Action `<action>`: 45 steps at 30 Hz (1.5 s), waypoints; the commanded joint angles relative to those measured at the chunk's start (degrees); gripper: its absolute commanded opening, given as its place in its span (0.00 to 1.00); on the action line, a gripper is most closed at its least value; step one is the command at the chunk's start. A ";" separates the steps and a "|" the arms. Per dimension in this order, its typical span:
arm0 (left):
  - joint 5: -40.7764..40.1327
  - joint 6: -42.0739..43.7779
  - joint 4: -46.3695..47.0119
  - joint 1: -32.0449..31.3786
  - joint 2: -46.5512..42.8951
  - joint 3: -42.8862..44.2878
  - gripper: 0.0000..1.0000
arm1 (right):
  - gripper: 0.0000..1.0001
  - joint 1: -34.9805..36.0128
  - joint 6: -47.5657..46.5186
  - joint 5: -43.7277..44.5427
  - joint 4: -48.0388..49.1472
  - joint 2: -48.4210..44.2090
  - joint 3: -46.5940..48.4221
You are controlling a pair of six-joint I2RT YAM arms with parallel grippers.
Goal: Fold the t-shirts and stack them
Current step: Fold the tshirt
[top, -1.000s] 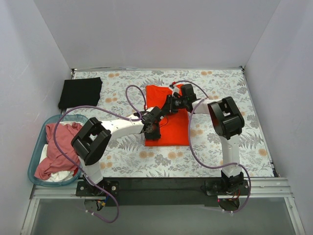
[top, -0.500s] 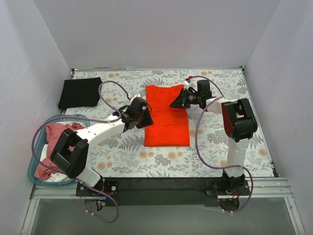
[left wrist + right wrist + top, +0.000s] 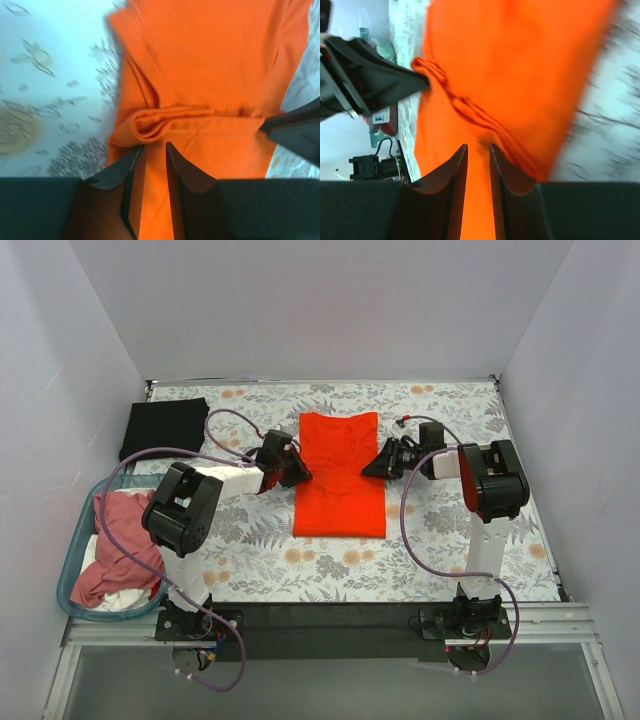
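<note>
left gripper (image 3: 300, 474) and right gripper (image 3: 368, 469) at opposite side edges of orange t-shirt (image 3: 339, 495).

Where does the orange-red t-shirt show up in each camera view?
Top external: the orange-red t-shirt lies flat at mid-table.
Left wrist: the orange-red t-shirt fills the centre and upper right.
Right wrist: the orange-red t-shirt fills the middle, top to bottom.
Shared landmark: the floral table cover, bordering the shirt in every view.

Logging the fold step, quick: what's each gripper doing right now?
Left gripper: slightly open at the left edge of the orange shirt.
Right gripper: slightly open at the shirt's right edge.
</note>
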 commanded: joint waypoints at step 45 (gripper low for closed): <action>-8.02 -1.69 -31.13 -2.91 -40.83 -16.46 0.84 | 0.37 1.62 -17.07 17.22 -36.70 -44.54 -24.35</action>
